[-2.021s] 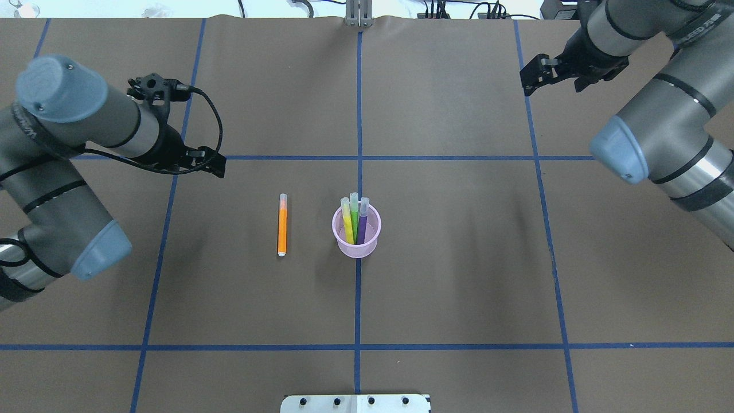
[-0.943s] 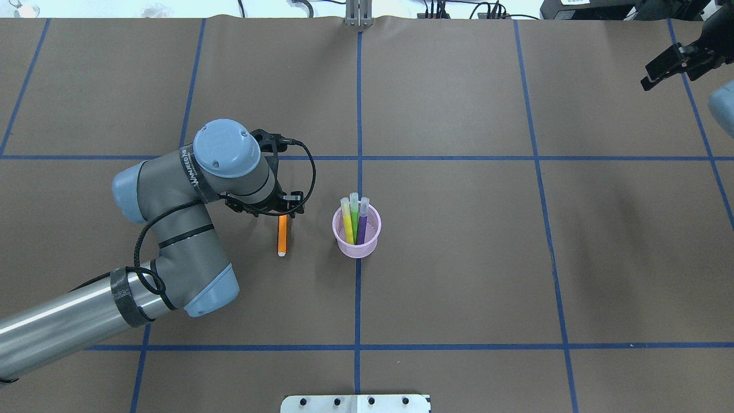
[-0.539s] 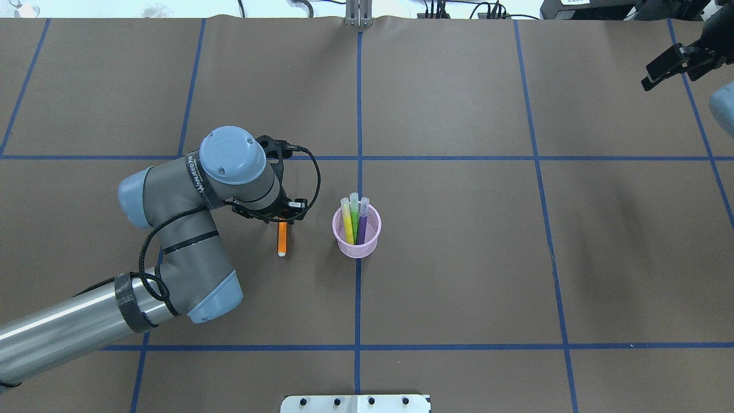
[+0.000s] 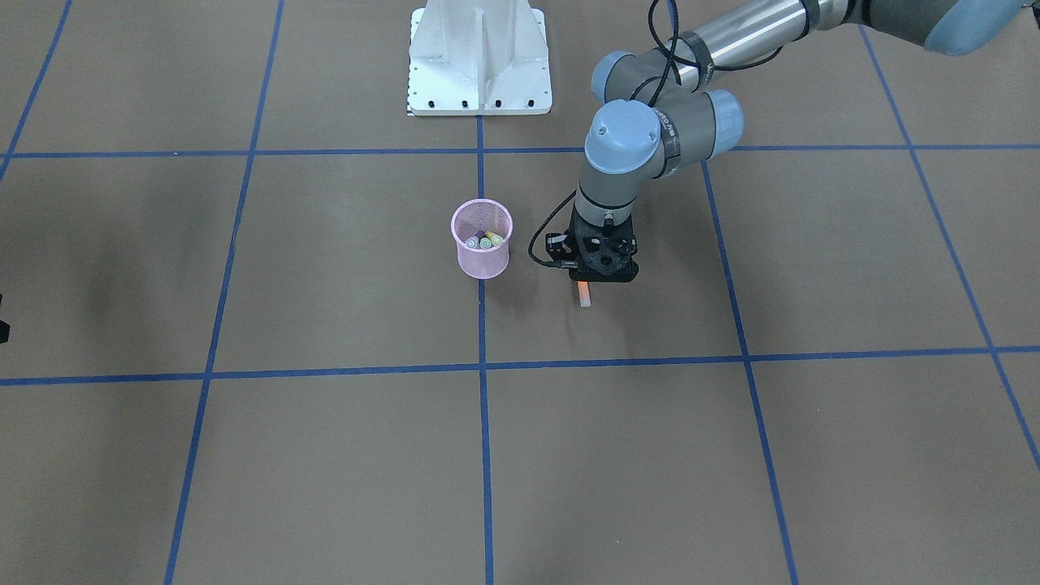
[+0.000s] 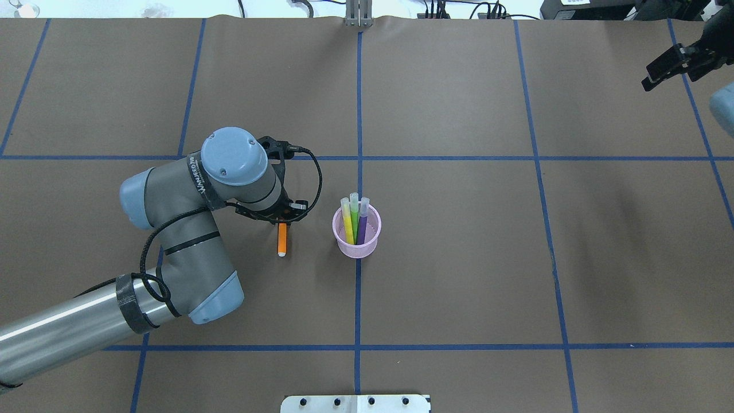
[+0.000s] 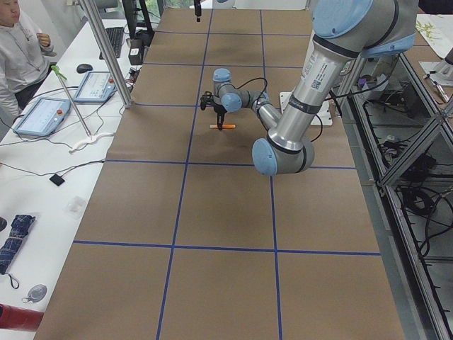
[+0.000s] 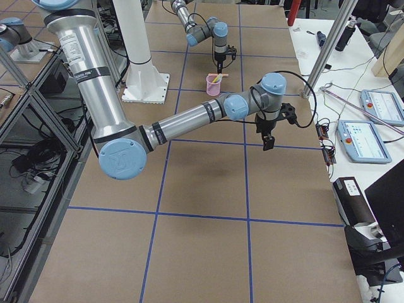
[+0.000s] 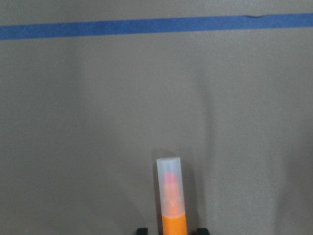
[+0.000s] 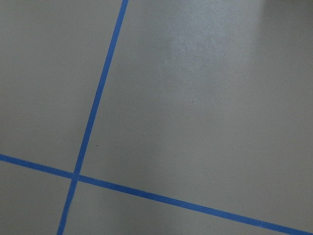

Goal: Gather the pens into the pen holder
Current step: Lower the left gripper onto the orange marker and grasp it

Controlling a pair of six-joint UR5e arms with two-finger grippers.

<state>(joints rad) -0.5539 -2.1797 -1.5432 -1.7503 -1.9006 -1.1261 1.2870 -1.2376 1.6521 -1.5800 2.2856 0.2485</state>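
The orange pen [image 5: 281, 241] lies flat on the brown table, left of the pink mesh pen holder [image 5: 356, 236]. The yellow pen [image 5: 347, 221], green pen [image 5: 354, 215] and purple pen [image 5: 362, 222] stand in the holder. My left gripper [image 5: 282, 219] is low over the orange pen's capped end and partly closed. In the left wrist view the pen [image 8: 171, 196] sits between the two fingertips, with a gap on each side. My right gripper [image 5: 647, 77] is open and empty, high at the far right of the table.
The white robot base [image 4: 479, 57] stands at the table's near edge in front of the holder [image 4: 481, 244]. Blue tape lines [image 5: 358, 287] cross the brown table cover. A person and control tablets are beside the table in the exterior left view [image 6: 42, 117].
My left arm swung in from the far left and came down over the orange pen's capped end. My right arm pulled back to the far right. The pen has not moved.
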